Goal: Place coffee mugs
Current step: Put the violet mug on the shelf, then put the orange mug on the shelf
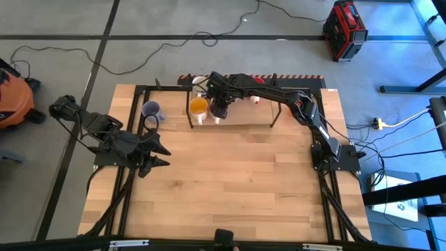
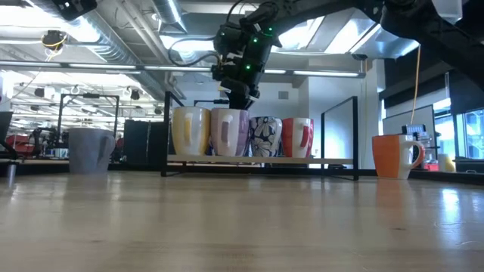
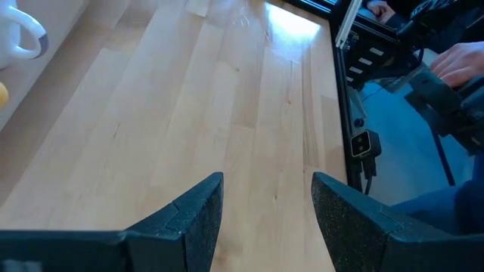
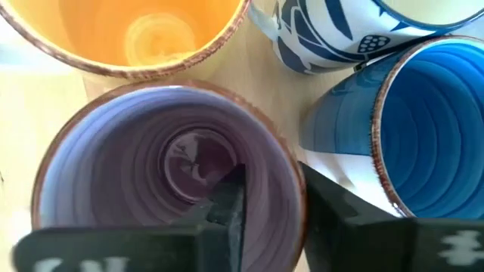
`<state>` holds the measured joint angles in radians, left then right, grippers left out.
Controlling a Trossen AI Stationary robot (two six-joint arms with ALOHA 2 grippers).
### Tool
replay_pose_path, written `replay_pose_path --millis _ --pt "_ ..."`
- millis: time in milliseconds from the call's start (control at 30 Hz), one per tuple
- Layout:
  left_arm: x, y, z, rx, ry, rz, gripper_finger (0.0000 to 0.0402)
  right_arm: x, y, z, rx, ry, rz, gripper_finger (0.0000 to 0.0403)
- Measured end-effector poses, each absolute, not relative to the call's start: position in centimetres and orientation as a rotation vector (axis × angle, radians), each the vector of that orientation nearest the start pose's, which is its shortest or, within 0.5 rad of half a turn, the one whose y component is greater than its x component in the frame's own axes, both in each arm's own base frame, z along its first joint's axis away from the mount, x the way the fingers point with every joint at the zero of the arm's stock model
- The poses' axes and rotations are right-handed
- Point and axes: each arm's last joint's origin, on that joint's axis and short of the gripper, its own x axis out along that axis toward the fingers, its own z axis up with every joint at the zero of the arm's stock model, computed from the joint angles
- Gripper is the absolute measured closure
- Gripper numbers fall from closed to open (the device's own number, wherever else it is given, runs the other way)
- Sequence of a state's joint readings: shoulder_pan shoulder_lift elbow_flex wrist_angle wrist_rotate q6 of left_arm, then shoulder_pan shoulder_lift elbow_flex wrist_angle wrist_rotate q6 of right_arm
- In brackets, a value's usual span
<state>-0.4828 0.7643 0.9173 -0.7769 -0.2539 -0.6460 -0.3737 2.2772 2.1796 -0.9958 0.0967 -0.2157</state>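
Four mugs stand in a row on a low black rack [image 2: 261, 160] at the table's far edge: yellow-orange [image 2: 189, 131], purple [image 2: 231, 132], black-and-white patterned [image 2: 265, 136] and red [image 2: 297, 137]. A blue mug [image 4: 431, 143] and a blue-patterned white mug [image 4: 340, 30] stand behind them. My right gripper [image 4: 272, 204] points down over the purple mug [image 4: 151, 143], open a little, one finger inside it and one outside. A grey-lavender mug [image 1: 152, 110] and an orange mug [image 2: 395, 155] stand on the table. My left gripper [image 1: 166, 155] waits open at the table's left. My right gripper comes from above, pointing down, astride the purple mug's wall [image 4: 295, 181] on the blue mug's side. The inner finger [image 4: 231, 200] stands off from the wall. Whether the outer finger [image 4: 340, 219] touches the rim, I cannot tell. The mug stands upright on the rack.
The rack's black posts [image 1: 191, 115] stand at the far edge. The middle and near table [image 1: 237, 188] is bare wood. Beyond the table's edge, a person's hand [image 3: 461, 60] shows in the left wrist view. Cables and a red case [image 1: 343, 29] lie on the floor.
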Motion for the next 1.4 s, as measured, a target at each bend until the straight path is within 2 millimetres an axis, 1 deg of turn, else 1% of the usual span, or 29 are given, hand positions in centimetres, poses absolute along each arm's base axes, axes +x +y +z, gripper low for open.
replay_pose_path --millis 133,267,467,633,767,900,967,1033,1200,1333,1400 --pt "12.8 -5.9 32.7 -0.400 0.626 -0.025 0.0205 45.1 -18.0 25.4 -0.041 1.131 -0.307 0.0289" --pt "12.8 -5.9 32.7 -0.399 0.626 -0.025 0.0205 44.8 -17.8 26.0 -0.047 1.133 -0.315 0.0282" --pt "12.8 -5.9 32.7 -0.399 0.627 -0.026 0.0205 44.1 -16.2 29.0 -0.073 1.077 -0.310 0.0281" --pt "12.8 -5.9 32.7 -0.399 0.627 -0.027 0.0205 43.1 -14.9 31.5 -0.078 1.046 -0.326 0.0281" --pt "12.7 -5.9 32.7 -0.400 0.627 -0.028 0.0205 41.9 -12.8 33.8 -0.059 1.025 -0.330 0.0281" --pt "12.7 -5.9 32.7 -0.400 0.628 -0.029 0.0205 40.3 -9.4 36.6 -0.036 0.997 -0.296 0.0281" --pt "12.7 -5.9 32.7 -0.400 0.628 -0.029 0.0205 39.5 -7.8 37.5 -0.024 1.007 -0.278 0.0281" --pt "12.8 -5.9 32.7 -0.399 0.629 -0.029 0.0205 38.8 -6.6 38.3 -0.007 1.011 -0.271 0.0281" --pt "12.8 -5.8 32.7 -0.389 0.609 0.004 0.0205 36.6 -4.5 40.1 0.028 1.019 -0.262 0.0281" --pt "12.9 -5.7 32.8 -0.350 0.580 0.030 0.0205 34.8 -3.6 41.1 0.034 1.053 -0.275 0.0281" --pt "13.0 -5.7 32.9 -0.326 0.562 0.041 0.0205 33.6 -3.4 41.6 0.011 1.059 -0.326 0.0281"
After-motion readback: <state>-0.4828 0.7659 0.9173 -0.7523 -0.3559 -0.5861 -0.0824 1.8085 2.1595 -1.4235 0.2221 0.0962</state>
